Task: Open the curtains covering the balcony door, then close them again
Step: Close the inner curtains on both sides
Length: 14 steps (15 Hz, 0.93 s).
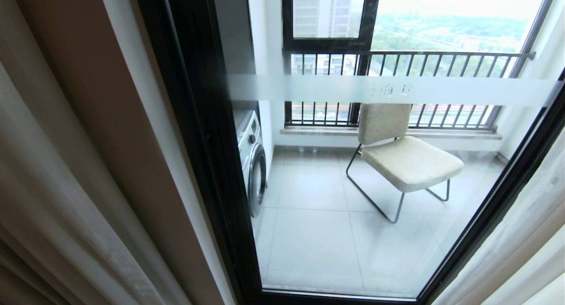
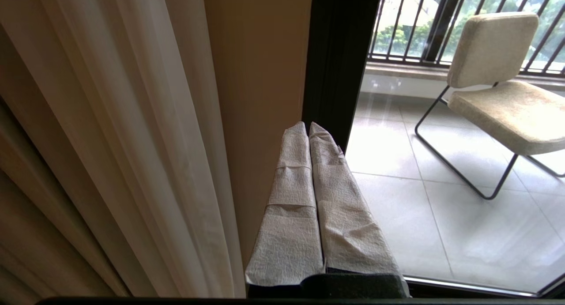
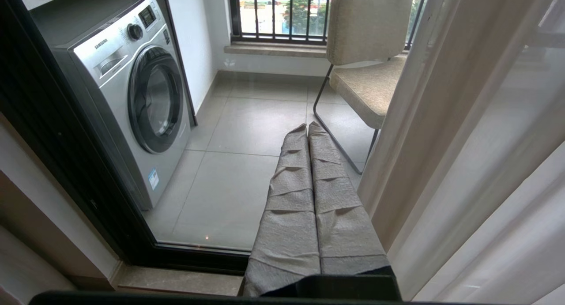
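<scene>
Risking a slip here, I'd say: both claws are pressed together and empty, so any swipe at the fabric could slide off the pleats or snag only the thin sheer. The left gripper (image 2: 308, 125) hangs near the left curtains (image 2: 110, 133); the right gripper (image 3: 307, 126) sits just beside the right-hand drape (image 3: 463, 155). Curtains are bunched at both sides, pale beige with white voile, leaving the balcony door (image 1: 207, 133) uncovered between them.

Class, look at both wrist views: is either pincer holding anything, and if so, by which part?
Nothing is held. The left pincer and right pincer are both shut on nothing, clear of the pale pleated fabric curtains.
</scene>
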### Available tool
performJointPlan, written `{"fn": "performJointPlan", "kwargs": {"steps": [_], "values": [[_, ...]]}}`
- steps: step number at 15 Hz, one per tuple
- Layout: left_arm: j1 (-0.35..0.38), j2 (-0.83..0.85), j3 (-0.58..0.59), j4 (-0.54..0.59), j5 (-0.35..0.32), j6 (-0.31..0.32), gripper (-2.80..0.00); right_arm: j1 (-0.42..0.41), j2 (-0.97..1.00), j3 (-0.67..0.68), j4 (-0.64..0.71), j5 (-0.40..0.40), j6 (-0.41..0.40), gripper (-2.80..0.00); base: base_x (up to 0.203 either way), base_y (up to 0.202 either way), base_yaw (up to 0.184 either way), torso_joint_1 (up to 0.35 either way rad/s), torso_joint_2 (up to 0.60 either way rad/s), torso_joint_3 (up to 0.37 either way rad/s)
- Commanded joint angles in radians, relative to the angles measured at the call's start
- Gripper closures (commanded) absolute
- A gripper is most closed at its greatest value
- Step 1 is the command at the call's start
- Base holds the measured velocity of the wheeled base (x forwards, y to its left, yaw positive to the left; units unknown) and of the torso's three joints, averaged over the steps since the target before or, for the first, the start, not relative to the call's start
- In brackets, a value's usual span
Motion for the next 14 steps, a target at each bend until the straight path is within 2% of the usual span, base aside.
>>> {"fn": "performJointPlan", "kwargs": {"steps": [1, 3, 5, 9, 11, 12, 14], "values": [[0.000, -0.002, 0.000, -0.002, 0.002, -0.001, 0.00, 0.000, 0.000, 0.000, 0.000, 0.000, -0.001, 0.00, 0.000, 0.000, 0.000, 0.000, 0.00, 0.000], [0.000, 0.006, -0.021, 0.003, -0.001, 0.007, 0.00, 0.000, 0.000, 0.000, 0.000, 0.000, -0.001, 0.00, 0.000, 0.000, 0.000, 0.000, 0.00, 0.000], [0.000, 0.085, -0.102, 0.015, -0.003, 0.005, 0.00, 0.000, 0.000, 0.000, 0.000, 0.000, -0.001, 0.00, 0.000, 0.000, 0.000, 0.000, 0.00, 0.000], [-0.004, 0.319, -0.378, 0.020, 0.026, 0.009, 0.00, 0.000, 0.000, 0.000, 0.000, 0.000, -0.001, 0.00, 0.000, 0.000, 0.000, 0.000, 0.00, 0.000], [-0.003, 0.449, -0.520, 0.021, 0.119, 0.023, 0.00, 0.000, 0.000, 0.000, 0.000, 0.000, -0.001, 0.00, 0.000, 0.000, 0.000, 0.000, 0.00, 0.000], [-0.003, 0.517, -0.589, 0.021, 0.204, 0.036, 0.00, 0.000, 0.000, 0.000, 0.000, 0.000, -0.001, 0.00, 0.000, 0.000, 0.000, 0.000, 0.00, 0.000], [-0.001, 0.647, -0.712, 0.021, 0.416, 0.062, 0.00, 0.000, 0.000, 0.000, 0.000, 0.000, -0.001, 0.00, 0.000, 0.000, 0.000, 0.000, 0.00, 0.000]]}}
